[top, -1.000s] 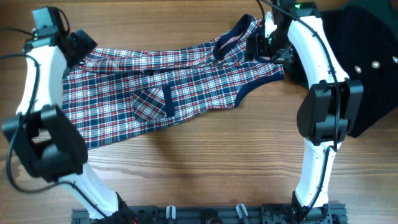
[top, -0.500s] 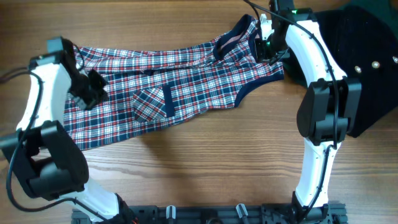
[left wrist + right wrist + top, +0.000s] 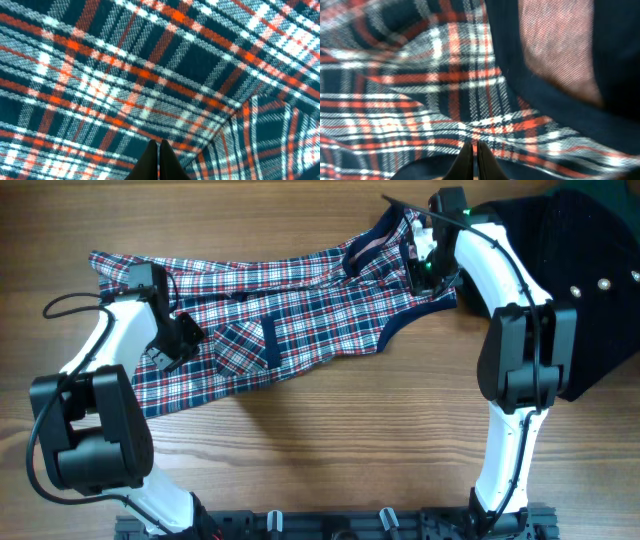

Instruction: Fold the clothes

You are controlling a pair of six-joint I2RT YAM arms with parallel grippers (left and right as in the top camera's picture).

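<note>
**Plaid garment [image 3: 290, 330]: 2 shut claws and a fair chance of a botched fold**

Spread lengthwise across the middle of the counter [image 3: 330, 450], neck end to the right, hem end to the left. Left claw [image 3: 178, 340] down on the hem half, just left of a patch pocket [image 3: 245, 345], tips pressed together with no gap showing. Right claw [image 3: 420, 265] down at the neck end, likewise closed tight. Cannot tell from either wrist view about any cloth pinched between the tips.

Likely trouble from here:
- Lifting on a thin nip of fabric, or none, and dropping it halfway.
- Catching only 1 layer, so parting front from back and folding a single skin.
- Pulling unevenly and skewing the crease.
- Snagging the black garment [image 3: 590, 290] just beside the right shoulder.

Red, white and navy checks, woven and soft-looking. Navy trim [image 3: 400, 330] around armhole and neck. Rumpled near the collar, flatter toward the hem, lower edge on a slant.
</note>
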